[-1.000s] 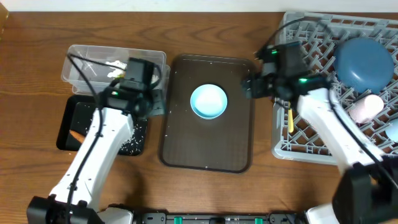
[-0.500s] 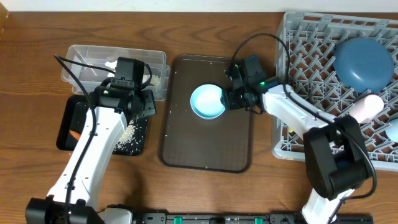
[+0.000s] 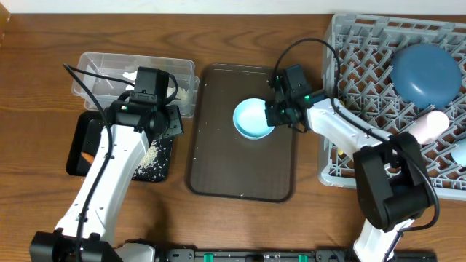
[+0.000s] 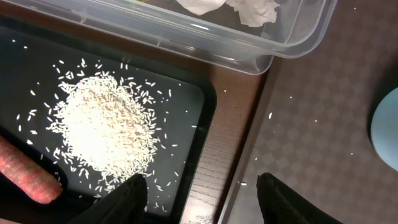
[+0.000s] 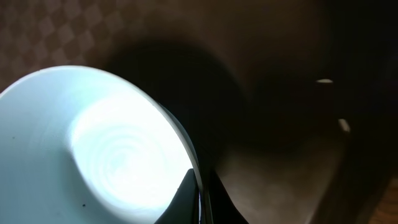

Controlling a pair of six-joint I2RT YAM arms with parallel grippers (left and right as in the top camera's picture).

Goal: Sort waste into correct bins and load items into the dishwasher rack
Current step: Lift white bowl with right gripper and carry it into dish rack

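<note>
- Your right gripper (image 3: 274, 118) is pinched shut on the light blue bowl (image 3: 251, 120), at the bowl's 3 o'clock edge. In the wrist view both fingertips (image 5: 180, 208) clamp the thin rim.
- The bowl is over the brown serving tray (image 3: 218, 171), toward the tray's 12 o'clock end. You cannot tell whether it is lifted.
- Your left gripper (image 3: 169, 125) stands moderately wide and holds nothing, above the 3 o'clock edge of the black tray (image 3: 76, 149).
- The rice (image 4: 106, 130) is piled in the black tray, with the carrot stick (image 4: 25, 175) at the pile's 8 o'clock.
- The tissue (image 4: 252, 9) lies in the clear tub (image 3: 95, 73), at the black tray's 12 o'clock.
- The rack (image 3: 364, 58) is at the serving tray's 3 o'clock. It holds the dark blue plate (image 3: 429, 73) and the pink cup (image 3: 429, 125).
</note>
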